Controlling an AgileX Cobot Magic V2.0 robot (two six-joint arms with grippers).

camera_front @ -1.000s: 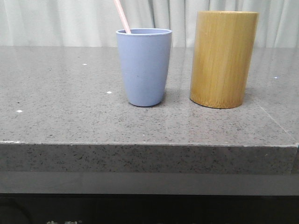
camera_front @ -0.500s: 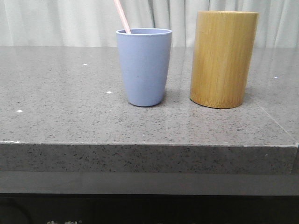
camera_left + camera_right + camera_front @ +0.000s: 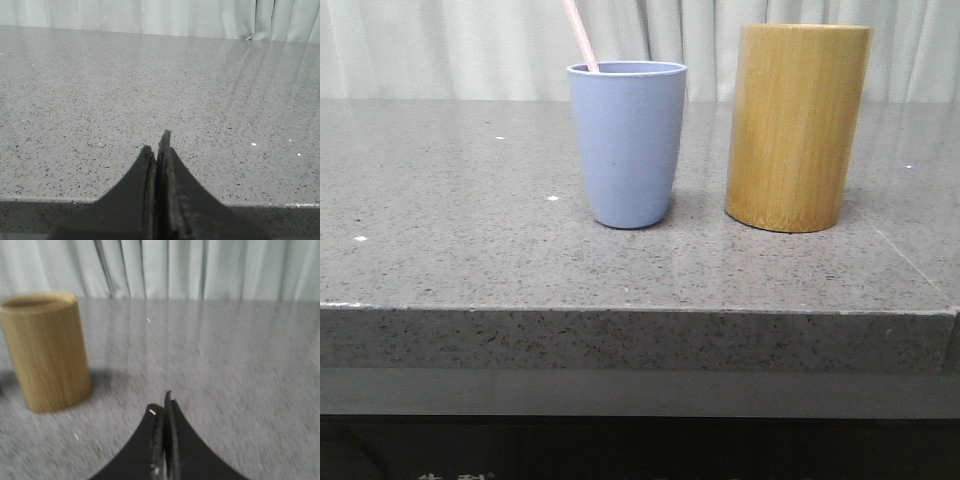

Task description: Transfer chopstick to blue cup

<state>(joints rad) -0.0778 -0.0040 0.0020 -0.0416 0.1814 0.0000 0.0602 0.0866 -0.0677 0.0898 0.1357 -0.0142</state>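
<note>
The blue cup (image 3: 627,143) stands upright on the grey table, left of centre in the front view. A pale pink chopstick (image 3: 579,34) stands in it, leaning left and running out of the top of the frame. The tan bamboo cylinder (image 3: 796,126) stands right of the cup, and also shows in the right wrist view (image 3: 46,349). My left gripper (image 3: 157,146) is shut and empty over bare table near its front edge. My right gripper (image 3: 163,405) is shut and empty, low over the table to the right of the cylinder. Neither gripper shows in the front view.
The grey speckled table (image 3: 460,250) ends in a front edge (image 3: 620,310) close to the camera. A pale curtain (image 3: 440,45) hangs behind the table. The right wrist view is blurred.
In the front view the cup, chopstick and bamboo cylinder stand as before, shifted only a hair. No arm appears in any front frame.
</note>
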